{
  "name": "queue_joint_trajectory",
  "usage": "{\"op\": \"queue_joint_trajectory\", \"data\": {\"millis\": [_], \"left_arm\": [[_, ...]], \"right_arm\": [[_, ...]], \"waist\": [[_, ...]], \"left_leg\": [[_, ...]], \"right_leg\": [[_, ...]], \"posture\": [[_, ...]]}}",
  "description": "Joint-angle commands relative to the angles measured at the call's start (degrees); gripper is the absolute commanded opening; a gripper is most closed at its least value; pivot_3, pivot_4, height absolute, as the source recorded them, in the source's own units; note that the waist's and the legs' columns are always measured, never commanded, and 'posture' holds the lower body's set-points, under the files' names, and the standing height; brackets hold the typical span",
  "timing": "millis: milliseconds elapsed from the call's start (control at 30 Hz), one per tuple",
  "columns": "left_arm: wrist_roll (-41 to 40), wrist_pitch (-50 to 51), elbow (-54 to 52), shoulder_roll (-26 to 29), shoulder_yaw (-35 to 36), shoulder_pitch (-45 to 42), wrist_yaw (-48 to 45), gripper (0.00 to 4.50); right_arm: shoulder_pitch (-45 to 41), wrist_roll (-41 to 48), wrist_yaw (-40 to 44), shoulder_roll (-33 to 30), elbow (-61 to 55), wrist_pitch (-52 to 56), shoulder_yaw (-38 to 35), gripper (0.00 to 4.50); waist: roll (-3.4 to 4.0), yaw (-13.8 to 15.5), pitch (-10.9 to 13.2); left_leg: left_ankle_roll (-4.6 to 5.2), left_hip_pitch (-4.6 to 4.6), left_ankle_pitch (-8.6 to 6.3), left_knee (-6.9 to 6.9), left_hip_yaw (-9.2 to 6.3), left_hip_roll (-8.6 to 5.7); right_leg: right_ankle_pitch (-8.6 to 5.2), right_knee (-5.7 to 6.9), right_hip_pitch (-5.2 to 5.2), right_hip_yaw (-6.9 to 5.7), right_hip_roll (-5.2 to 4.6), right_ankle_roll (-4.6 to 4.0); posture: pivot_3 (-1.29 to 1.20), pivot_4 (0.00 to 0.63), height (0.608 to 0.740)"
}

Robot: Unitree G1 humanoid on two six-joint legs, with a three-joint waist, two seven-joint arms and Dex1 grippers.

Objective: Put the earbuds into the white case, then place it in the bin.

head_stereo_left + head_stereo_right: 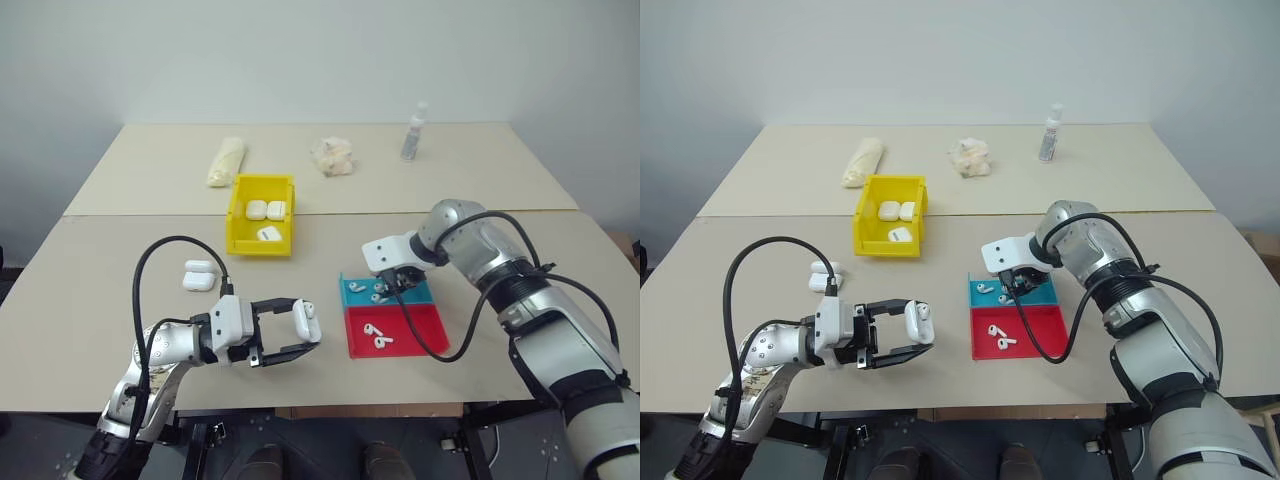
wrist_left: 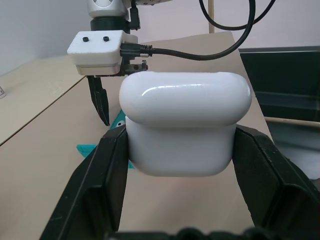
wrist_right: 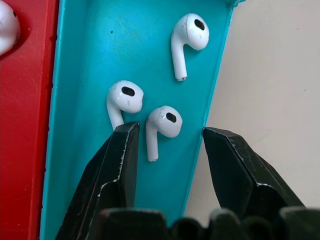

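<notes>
Fingers on my left gripper [image 1: 296, 328] are clamped on the white case [image 2: 185, 130], one black finger [image 2: 100, 185] pressing each side of it, the lid open. I hold it level above the bench [image 1: 90, 330], well to the left of the blue tray [image 1: 352, 292] and nearer to me than it.

My right gripper [image 3: 167, 145] points steeply down over the blue tray with its fingers parted and nothing between them. One fingertip [image 3: 122, 150] sits over the tray floor and the other is out past the tray's wall, over the bare bench. I see three earbuds [image 3: 161, 127] lying in the blue tray; one of them is straight ahead between my open fingers, a second just beside it, and a third farther along the same tray. I cannot tell whether the fingertips touch the tray.

The red tray [image 1: 432, 330] lies against the blue tray on the side nearer to me, with two more earbuds in it.

The bin [image 1: 240, 225] stands beyond and to the left of the blue tray, well apart from it, with three white cases inside. Two spare cases [image 1: 198, 275] lie on the bench farther left of the blue tray, between the bin and my left arm.

Far beyond the blue tray, near the back of the bench, are a pale wrapped roll [image 1: 226, 160], a crumpled bag [image 1: 333, 155] and a small bottle [image 1: 414, 133].
</notes>
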Motion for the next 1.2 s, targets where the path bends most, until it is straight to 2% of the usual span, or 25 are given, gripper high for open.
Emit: {"op": "queue_joint_trajectory", "data": {"millis": [33, 300, 400, 533, 1200], "left_arm": [[-0.41, -0.94, -0.79, -0.54, -0.1, -1.04, 0.2, 2.78], [0.14, -1.61, -0.1, -0.83, -0.52, -1.16, -0.05, 2.78], [0.14, -1.71, 0.04, -0.8, -0.53, -1.04, 0.03, 2.78], [0.06, -1.77, 0.04, -0.67, -0.48, -0.78, -0.03, 2.78], [0.7, -2.14, 0.32, -1.13, -0.67, -0.67, 0.5, 2.78]], "right_arm": [[-0.32, 0.1, -0.29, -0.11, -0.58, -0.73, -1.66, 2.43], [0.33, -1.56, -1.65, -0.49, -0.57, -1.94, -1.02, 2.43], [0.44, -1.36, -1.67, -0.2, -0.78, -1.59, -1.51, 1.91], [0.99, -0.58, 0.32, -0.68, -2.12, -2.16, -1.73, 1.91], [1.57, -1.66, -1.73, -0.1, -0.21, -6.18, -1.42, 1.91]], "waist": [[0.0, -0.11, 0.0], [0.0, -0.63, 0.0], [0.0, -0.78, 0.0], [0.0, -0.87, 0.0], [0.01, -0.93, -0.01]], "left_leg": [[0.0, 0.0, 0.0, 0.0, -0.01, 0.0], [-0.01, 0.0, 0.0, 0.0, -0.02, 0.0], [0.0, 0.02, 0.0, 0.0, -0.03, 0.0], [0.0, 0.02, 0.0, 0.0, -0.03, 0.01], [0.01, 0.12, 0.0, 0.0, -0.03, 0.01]], "right_leg": [[0.0, 0.0, 0.0, 0.0, 0.0, 0.0], [0.0, 0.01, 0.01, 0.0, 0.0, 0.0], [0.0, 0.01, 0.02, 0.0, 0.0, 0.0], [0.0, 0.01, 0.02, 0.0, 0.0, 0.0], [0.0, 0.01, 0.09, 0.01, 0.0, 0.0]], "posture": [[0.0, 0.15, 0.74], [0.0, 0.15, 0.74], [0.0, 0.15, 0.74], [0.0, 0.15, 0.74], [0.0, 0.15, 0.74]]}}
